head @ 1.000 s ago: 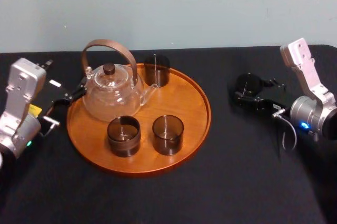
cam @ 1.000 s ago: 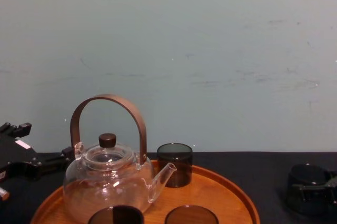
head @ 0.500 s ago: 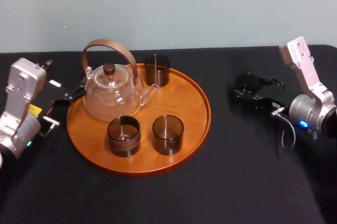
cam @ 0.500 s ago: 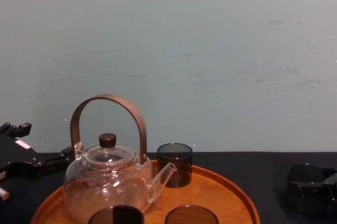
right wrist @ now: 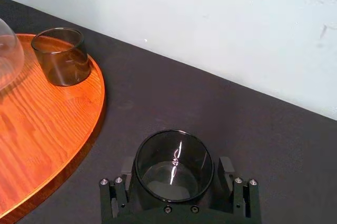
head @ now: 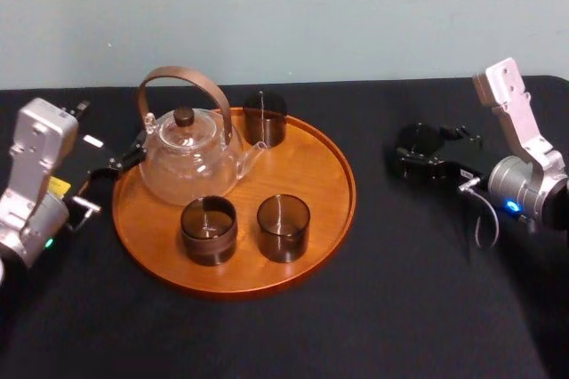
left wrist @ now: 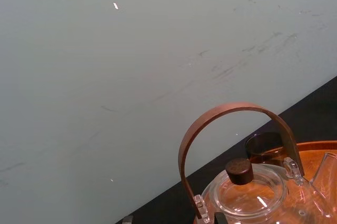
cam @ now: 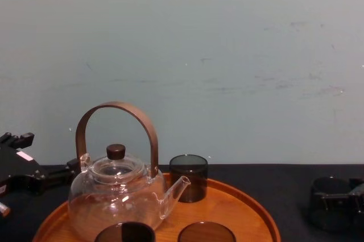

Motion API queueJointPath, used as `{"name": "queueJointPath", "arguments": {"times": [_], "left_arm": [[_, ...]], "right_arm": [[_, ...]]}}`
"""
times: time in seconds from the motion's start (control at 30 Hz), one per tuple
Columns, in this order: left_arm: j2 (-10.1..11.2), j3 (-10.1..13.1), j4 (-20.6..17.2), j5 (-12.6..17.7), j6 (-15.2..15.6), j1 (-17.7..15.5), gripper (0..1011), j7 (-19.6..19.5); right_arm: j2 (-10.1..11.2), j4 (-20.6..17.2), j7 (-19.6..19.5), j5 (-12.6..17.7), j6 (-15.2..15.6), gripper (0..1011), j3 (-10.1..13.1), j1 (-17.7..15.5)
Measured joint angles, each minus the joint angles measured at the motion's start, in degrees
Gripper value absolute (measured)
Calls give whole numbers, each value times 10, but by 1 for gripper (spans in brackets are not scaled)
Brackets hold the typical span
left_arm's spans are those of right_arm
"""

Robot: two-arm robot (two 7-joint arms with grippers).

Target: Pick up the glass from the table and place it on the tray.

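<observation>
We see the large round orange-brown wooden tray [head: 311, 174], with its low raised rim, lying on the black-clothed desk [head: 373, 308] a little left of the middle. Towards the tray's left and back stands a clear glass teapot [head: 188, 161] with a dark brown arched handle and a brown knob on its lid. Three smoky dark cylindrical tumblers share the tray with it. The back tumbler [head: 265, 118] stands at the far rim, just beside the teapot's spout. The front left tumbler [head: 209, 229] and the front right tumbler [head: 284, 228] stand side by side in front of the teapot, near each other but apart.

The task's thing, a fourth smoky dark cylindrical glass [head: 416, 141], stands upright on the desk, well to the right of the tray and apart from its rim. The right pincer [right wrist: 175, 182] lies low over the desk around this glass. Its jaws are spread wide, one on each side, each just beside the glass wall. In the right wrist view we look down into the mouth of the glass, with the tray's edge and the back tumbler farther off.

The left pincer [head: 124, 158] rests at the tray's left rim, just beside the teapot. It is wide open. Behind the desk rises a pale blue-grey wall [cam: 227, 54].
</observation>
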Motion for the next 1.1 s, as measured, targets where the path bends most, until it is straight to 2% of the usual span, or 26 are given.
{"name": "queueJointPath", "arguments": {"times": [0.37, 0.57, 1.1], "left_arm": [[0, 0, 0, 0, 0, 0, 1001, 0], [0, 0, 0, 0, 0, 0, 1001, 0], [0, 0, 0, 0, 0, 0, 1002, 0]], "right_arm": [[-1, 0, -2, -3, 1, 997, 0, 1], [-1, 0, -2, -2, 1, 902, 0, 1], [0, 0, -2, -1, 1, 900, 0, 0]]}}
